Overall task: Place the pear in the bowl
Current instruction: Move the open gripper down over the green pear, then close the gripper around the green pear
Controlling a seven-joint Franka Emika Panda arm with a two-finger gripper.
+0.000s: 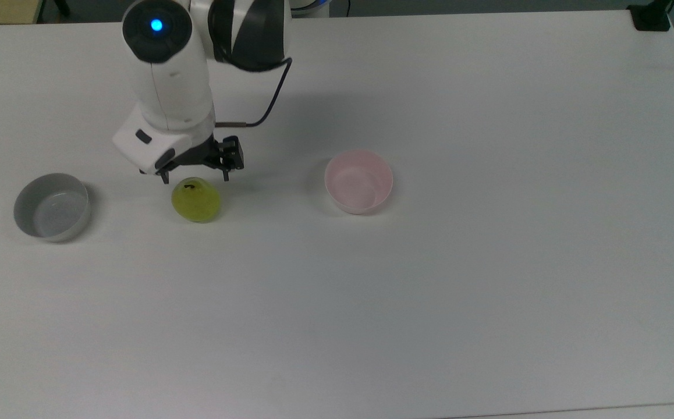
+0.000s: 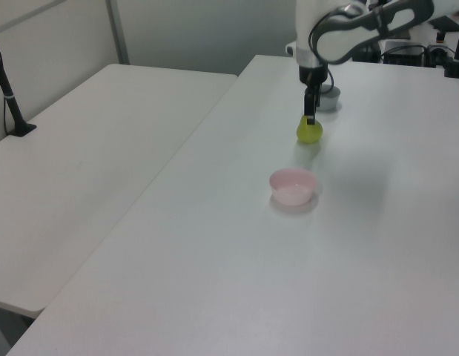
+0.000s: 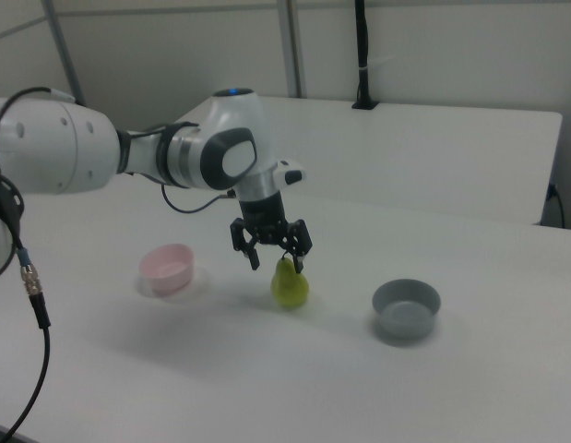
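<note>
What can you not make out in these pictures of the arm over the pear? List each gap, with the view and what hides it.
- Grey bowl, left view: partly hidden behind the arm.
- Pear, left view: the gripper covers its top and stem.
- Pear, right view: the open gripper is just above it; whether it touches the pear cannot be told.
- Pink bowl, right view: its inside is partly hidden by its own wall.

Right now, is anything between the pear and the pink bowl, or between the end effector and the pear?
Nothing visible. The open end effector hangs just above the pear, and bare table lies between it and the pink bowl. The grey bowl sits on the pear's other side.
</note>
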